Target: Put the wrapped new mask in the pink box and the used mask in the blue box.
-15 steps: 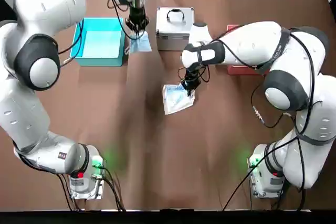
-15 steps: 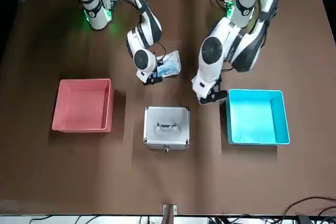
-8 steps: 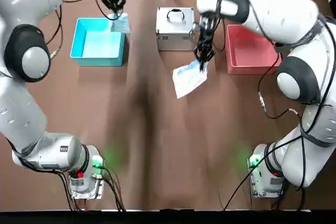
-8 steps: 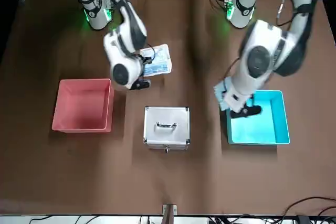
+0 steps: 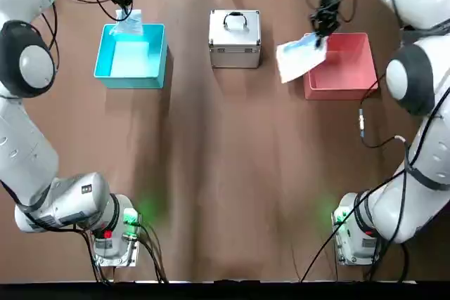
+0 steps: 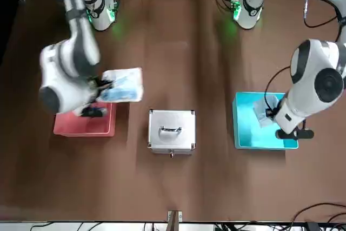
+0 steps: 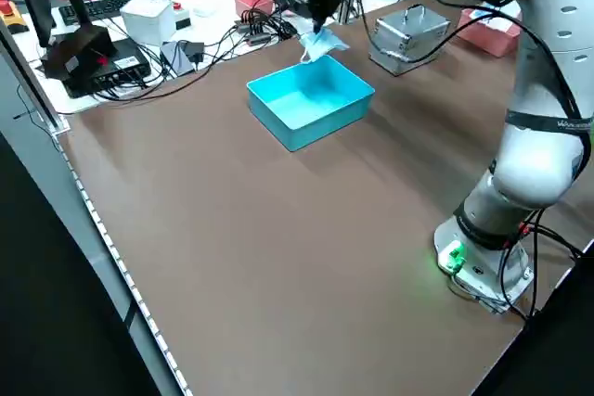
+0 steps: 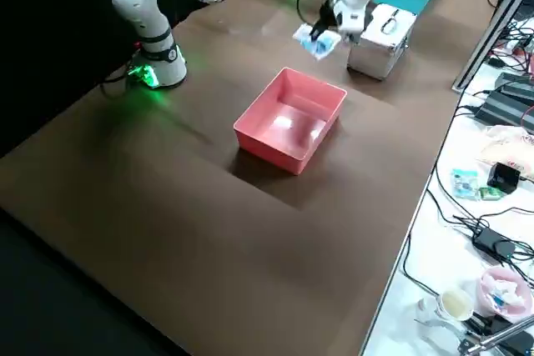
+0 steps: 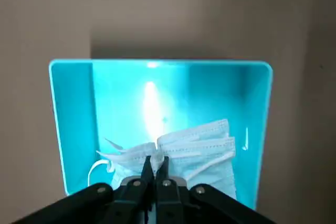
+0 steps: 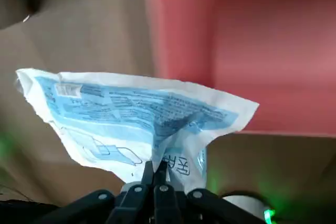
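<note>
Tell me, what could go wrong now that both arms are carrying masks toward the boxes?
The wrapped new mask hangs mostly outside the pink box from the right gripper; released now, it might land on the table. The used mask, pinched by the left gripper near the blue box wall, could drape over it.

Pink box (image 6: 81,125) half hidden behind blurred right arm.

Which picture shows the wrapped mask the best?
The right wrist view: the wrapped mask fills the picture, its printing clear, pinched in the right gripper beside the pink box. The top and front views show it small, hanging at the box's edge. The right side view shows a speck; the others miss it.
</note>
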You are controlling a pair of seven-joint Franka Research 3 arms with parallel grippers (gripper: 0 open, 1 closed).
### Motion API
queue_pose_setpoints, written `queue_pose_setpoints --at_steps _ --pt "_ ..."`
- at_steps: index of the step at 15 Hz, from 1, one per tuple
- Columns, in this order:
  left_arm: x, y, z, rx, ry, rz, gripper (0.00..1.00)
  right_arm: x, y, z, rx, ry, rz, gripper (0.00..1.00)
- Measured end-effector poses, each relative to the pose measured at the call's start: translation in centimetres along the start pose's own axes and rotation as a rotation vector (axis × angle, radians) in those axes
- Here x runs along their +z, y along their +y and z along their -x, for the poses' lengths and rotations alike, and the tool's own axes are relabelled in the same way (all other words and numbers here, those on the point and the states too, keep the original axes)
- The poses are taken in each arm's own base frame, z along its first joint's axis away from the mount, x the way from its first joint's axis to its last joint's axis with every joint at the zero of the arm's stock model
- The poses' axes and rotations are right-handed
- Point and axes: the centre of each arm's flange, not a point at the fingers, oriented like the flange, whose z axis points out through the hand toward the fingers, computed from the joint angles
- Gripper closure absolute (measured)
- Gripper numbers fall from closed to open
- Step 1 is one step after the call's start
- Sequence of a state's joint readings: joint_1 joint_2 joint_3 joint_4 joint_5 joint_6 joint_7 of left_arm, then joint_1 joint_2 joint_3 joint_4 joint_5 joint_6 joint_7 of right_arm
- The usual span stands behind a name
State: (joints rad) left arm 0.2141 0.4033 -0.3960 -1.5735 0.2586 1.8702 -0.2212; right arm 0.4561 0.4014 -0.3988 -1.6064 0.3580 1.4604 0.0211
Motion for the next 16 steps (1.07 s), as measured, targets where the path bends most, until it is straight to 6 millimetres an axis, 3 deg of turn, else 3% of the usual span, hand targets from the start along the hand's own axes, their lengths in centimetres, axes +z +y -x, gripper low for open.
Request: queue_pose_setpoints --at_steps 3,5,8,13,15,16 --pt "4.4 0.0 -1.4 0.012 -0.007 0.014 0.96 -2.1 10.6 -0.8 -0.024 0.033 -0.056 0.99" --pt "7.8 0.3 -2.2 0.023 -0.022 0.024 0.96 -2.3 14.5 -1.3 -0.021 0.065 -0.072 0.99" --pt "11.3 0.6 -2.6 0.040 -0.049 0.019 0.96 0.7 16.4 -4.2 0.005 0.067 -0.054 0.99" --pt "16.1 0.2 -2.8 0.049 -0.093 0.012 0.96 9.3 17.5 -8.8 0.039 -0.059 -0.015 0.97" --pt "17.3 -0.1 -2.9 0.045 -0.100 0.017 0.96 9.7 18.4 -8.9 0.049 -0.064 -0.018 0.95" --pt "17.8 -0.2 -2.9 0.044 -0.104 0.019 0.94 9.4 18.7 -8.9 0.044 -0.061 -0.021 0.88"
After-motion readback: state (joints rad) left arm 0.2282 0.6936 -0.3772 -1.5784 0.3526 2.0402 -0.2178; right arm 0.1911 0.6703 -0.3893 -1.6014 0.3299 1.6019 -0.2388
